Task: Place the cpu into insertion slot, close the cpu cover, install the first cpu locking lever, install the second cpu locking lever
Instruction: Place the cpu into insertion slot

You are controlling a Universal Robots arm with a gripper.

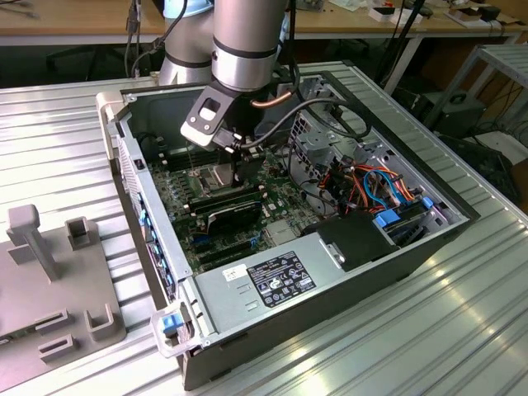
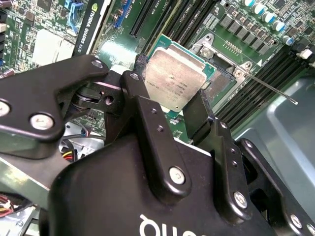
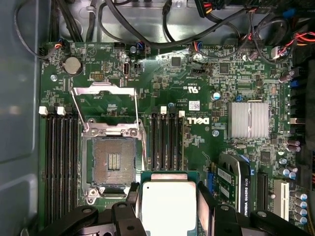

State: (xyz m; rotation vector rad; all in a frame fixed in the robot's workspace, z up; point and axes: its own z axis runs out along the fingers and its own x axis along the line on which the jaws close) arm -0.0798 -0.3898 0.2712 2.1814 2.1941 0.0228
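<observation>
In the first wrist view my gripper (image 3: pixel 168 199) is shut on the cpu (image 3: pixel 167 206), a silver-tan square chip held by two opposite edges between black fingers (image 3: pixel 133 195). The chip hangs above the board, beside the insertion slot (image 3: pixel 114 162), whose dark square bed lies bare. The cpu cover (image 3: pixel 103 87) is swung open past the slot's hinge edge, with thin lever rods (image 3: pixel 78 112) raised along it. The second wrist view shows the cpu (image 2: pixel 173 78) tilted in my gripper (image 2: pixel 171 82), with the slot's metal rim (image 2: pixel 212 51) just beyond. In the exterior view my gripper (image 1: pixel 231 155) hovers over the slot (image 1: pixel 216 175).
Memory slots (image 3: pixel 59 162) flank the socket on both sides. A silver heat sink (image 3: pixel 248 120) and a graphics card (image 3: pixel 236 184) lie nearby. Cables (image 3: pixel 147 29) run along the board's edge. The case wall (image 3: pixel 19 123) is close. A power supply (image 1: pixel 272 280) fills the case's near end.
</observation>
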